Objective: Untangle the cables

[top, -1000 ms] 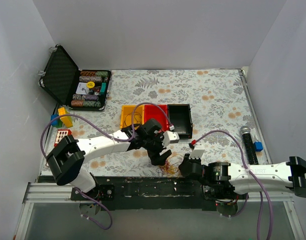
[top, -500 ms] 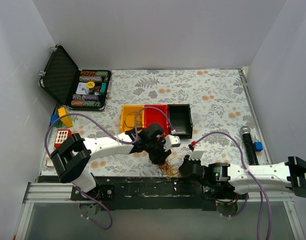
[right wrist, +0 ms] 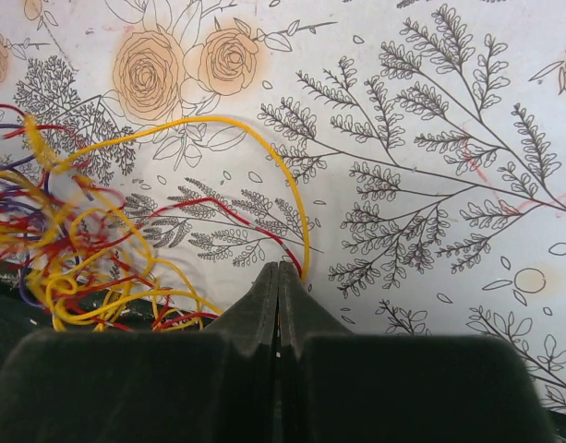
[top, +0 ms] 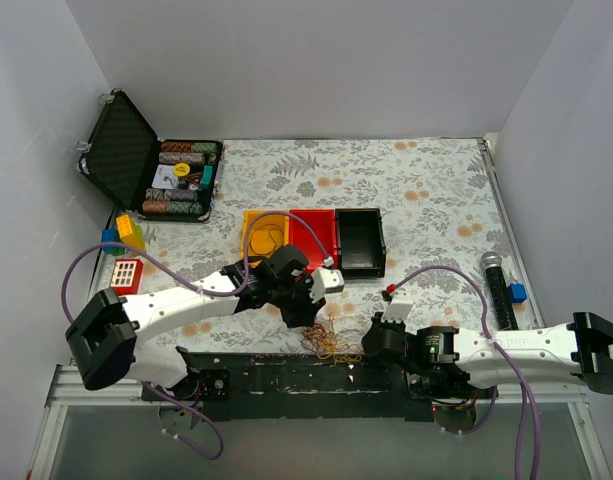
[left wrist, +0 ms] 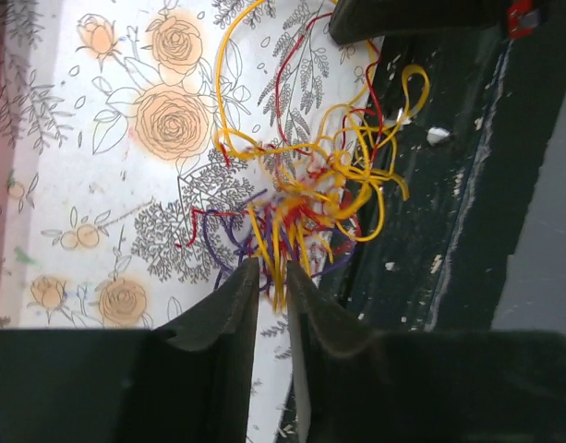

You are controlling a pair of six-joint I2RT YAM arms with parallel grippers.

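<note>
The cables point(top: 331, 345) are a small tangle of yellow, red and purple wires lying half on the flowered cloth and half on the black front rail. In the left wrist view the tangle point(left wrist: 306, 198) sits just beyond my left gripper point(left wrist: 271, 268), whose jaws have closed to a narrow slit with several yellow strands pinched between them. From above, that gripper point(top: 311, 318) points down at the tangle's left edge. My right gripper point(right wrist: 279, 265) is shut tight, and one red and one yellow strand run from the tangle point(right wrist: 70, 249) into its tips. It point(top: 376, 335) lies low at the tangle's right.
Yellow point(top: 264, 232), red point(top: 311, 232) and black point(top: 359, 240) bins stand behind the arms. An open case of poker chips point(top: 156, 170) is at the back left, toy blocks point(top: 126, 235) at the left edge, a microphone point(top: 496, 285) at the right. The black rail point(top: 266, 368) borders the near edge.
Both grippers have closed on strands of the tangle. The left arm has swung left, drawing the tangle a little leftward along the table's front edge.
</note>
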